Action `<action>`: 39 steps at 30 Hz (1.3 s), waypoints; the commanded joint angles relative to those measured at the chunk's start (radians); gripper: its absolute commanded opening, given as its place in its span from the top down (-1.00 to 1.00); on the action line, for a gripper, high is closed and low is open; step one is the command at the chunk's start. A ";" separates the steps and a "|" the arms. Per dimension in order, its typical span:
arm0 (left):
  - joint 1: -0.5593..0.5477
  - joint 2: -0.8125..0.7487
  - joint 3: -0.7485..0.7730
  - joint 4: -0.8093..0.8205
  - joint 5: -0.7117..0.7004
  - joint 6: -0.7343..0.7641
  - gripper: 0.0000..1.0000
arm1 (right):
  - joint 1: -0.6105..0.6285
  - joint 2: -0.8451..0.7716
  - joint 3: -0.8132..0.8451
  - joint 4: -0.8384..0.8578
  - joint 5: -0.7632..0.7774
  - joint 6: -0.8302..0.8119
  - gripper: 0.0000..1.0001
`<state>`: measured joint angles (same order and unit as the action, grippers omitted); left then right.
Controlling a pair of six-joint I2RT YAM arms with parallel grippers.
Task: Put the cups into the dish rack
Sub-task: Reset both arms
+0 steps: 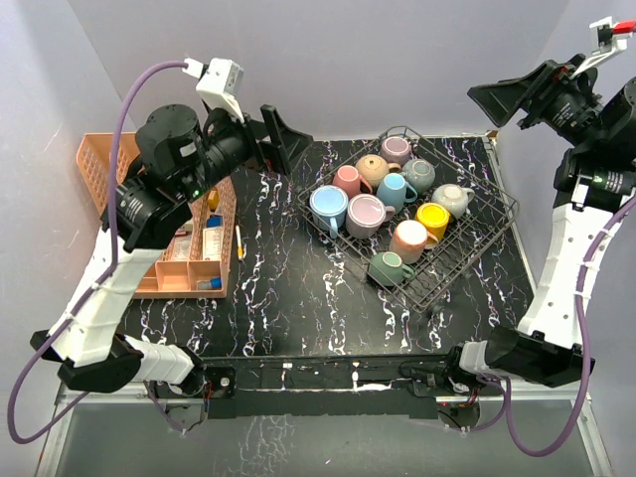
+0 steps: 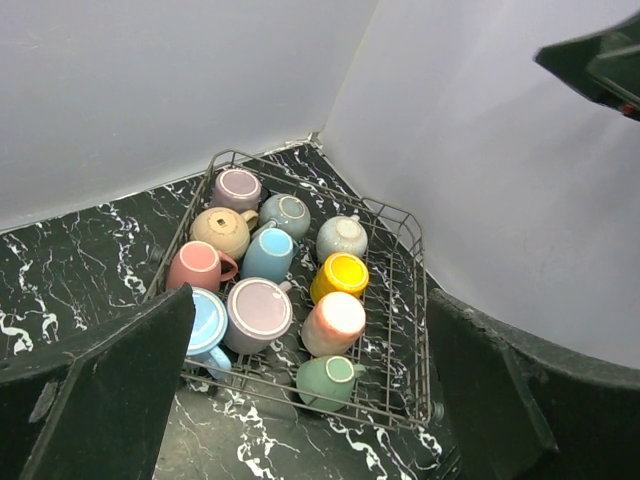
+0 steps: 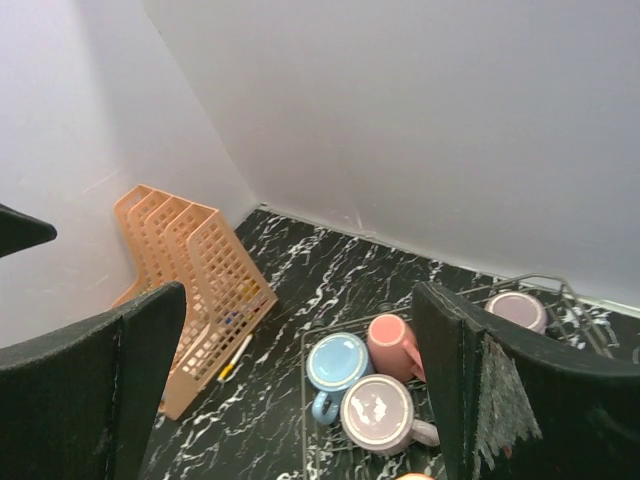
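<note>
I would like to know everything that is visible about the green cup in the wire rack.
The green cup is a small glossy mug, ceramic by its look. It is sage green, with a paler ring on the round end that faces up. A small handle sticks out on one side. It sits a little tilted on the wires inside the dish rack, at the corner nearest the arms. A peach cup is just behind it; whether they touch I cannot tell.
</note>
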<state>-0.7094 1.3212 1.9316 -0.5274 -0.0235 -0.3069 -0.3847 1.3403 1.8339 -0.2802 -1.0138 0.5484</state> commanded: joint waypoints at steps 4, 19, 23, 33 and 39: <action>0.103 0.009 -0.029 0.126 0.210 -0.087 -0.95 | -0.006 -0.078 -0.003 -0.048 0.133 -0.122 -0.98; 0.109 -0.039 -0.072 0.132 0.196 -0.058 -0.95 | -0.020 -0.069 0.024 -0.072 0.150 -0.132 -0.98; 0.109 -0.048 -0.088 0.138 0.188 -0.050 -0.95 | -0.023 -0.066 0.018 -0.072 0.153 -0.128 -0.98; 0.109 -0.044 -0.102 0.151 0.189 -0.040 -0.95 | -0.032 -0.063 0.009 -0.073 0.167 -0.121 -0.98; 0.110 -0.048 -0.107 0.152 0.188 -0.040 -0.95 | -0.039 -0.062 0.003 -0.073 0.179 -0.113 -0.98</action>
<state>-0.6041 1.3010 1.8236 -0.3981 0.1650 -0.3584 -0.4149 1.2827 1.8339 -0.3866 -0.8577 0.4244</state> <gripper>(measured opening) 0.972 0.991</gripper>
